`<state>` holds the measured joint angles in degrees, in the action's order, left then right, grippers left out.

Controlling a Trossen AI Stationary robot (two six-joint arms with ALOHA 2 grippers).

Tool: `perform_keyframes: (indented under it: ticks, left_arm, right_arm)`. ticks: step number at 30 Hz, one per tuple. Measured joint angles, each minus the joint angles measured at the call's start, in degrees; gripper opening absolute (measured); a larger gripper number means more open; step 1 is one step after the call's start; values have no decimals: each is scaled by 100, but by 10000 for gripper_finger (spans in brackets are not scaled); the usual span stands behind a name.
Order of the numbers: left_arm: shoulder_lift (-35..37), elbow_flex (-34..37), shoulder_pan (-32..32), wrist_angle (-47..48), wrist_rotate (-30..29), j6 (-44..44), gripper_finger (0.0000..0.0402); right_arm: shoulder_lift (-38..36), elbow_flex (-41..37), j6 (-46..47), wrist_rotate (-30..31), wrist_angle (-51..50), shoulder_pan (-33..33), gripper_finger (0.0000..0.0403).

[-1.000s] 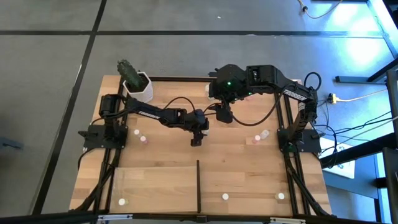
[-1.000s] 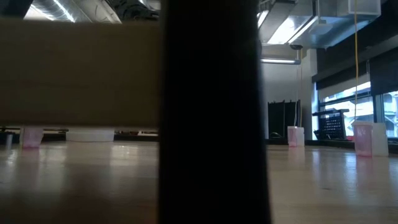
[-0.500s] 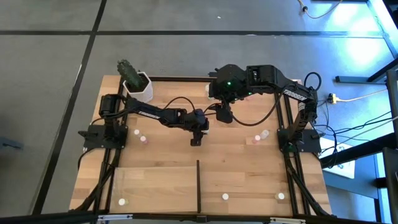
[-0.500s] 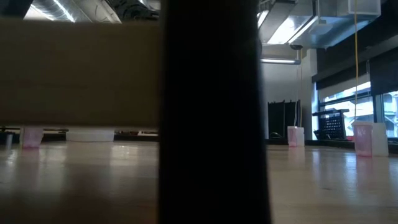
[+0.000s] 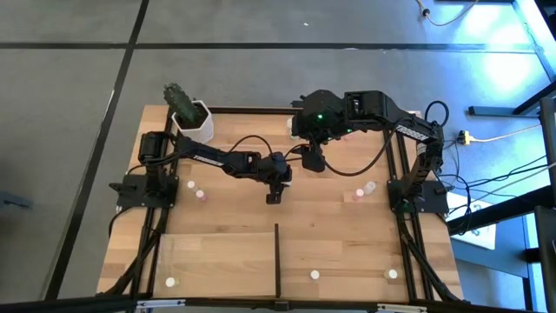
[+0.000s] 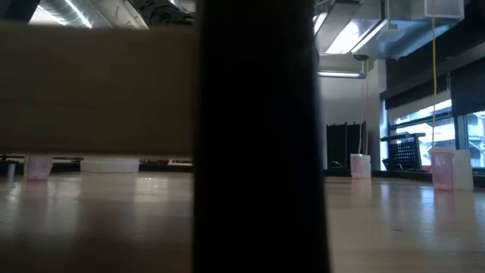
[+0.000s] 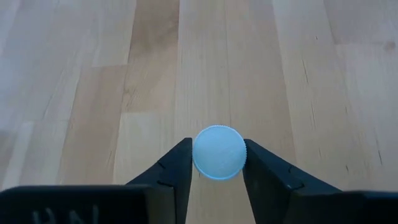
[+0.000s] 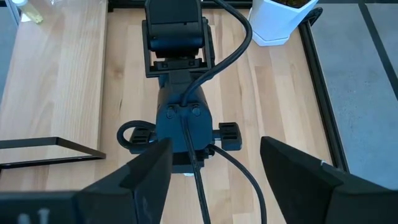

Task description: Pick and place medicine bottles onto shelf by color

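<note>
My left gripper point(image 5: 274, 196) is at the table's middle, pointing down, shut on a tiny bottle whose round white cap point(image 7: 219, 152) shows between its fingers. My right gripper point(image 5: 313, 162) hovers just behind it toward the far right, open and empty point(image 8: 214, 171), looking at the left arm's wrist. Loose bottles stand on the tabletop at the left point(image 5: 191, 184) and right point(image 5: 358, 195). The shelf point(image 5: 217, 261) is the paler panel at the near side, with a black divider point(image 5: 276, 256). It carries bottles at its left point(image 5: 170, 282) and right point(image 5: 314, 275). My left gripper pinches the bottle's round cap point(image 7: 219, 152) between its two fingers, one finger point(image 7: 177, 168) on each opposite side of the rim. The fingers come from above, pointing down. The cap faces up, so the bottle is upright. Whether its base rests on the table does not show.
A white hexagonal cactus pot point(image 5: 193, 122) stands at the far left corner. In the low view the black divider point(image 6: 258, 136) blocks the middle, with pink bottles on either side point(image 6: 38, 167) point(image 6: 360, 164). Bare wood lies between my left gripper and the shelf.
</note>
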<state>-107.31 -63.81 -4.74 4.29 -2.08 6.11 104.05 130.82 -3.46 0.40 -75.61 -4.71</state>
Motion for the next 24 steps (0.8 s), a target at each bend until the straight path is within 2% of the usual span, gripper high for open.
perform_keyframes:
  ticks: [12, 18, 24]
  left_arm:
    - [197, 0, 1, 358, 62, -302, 116]
    - [696, 0, 1, 717, 62, -454, 116]
    - [1430, -2, 19, 1575, -65, -758, 115]
  right_arm:
    - [0, -2, -1, 0, -8, 2, 244]
    - [1, -2, 9, 0, -11, 2, 244]
    - [2, -2, 28, -60, -42, 2, 244]
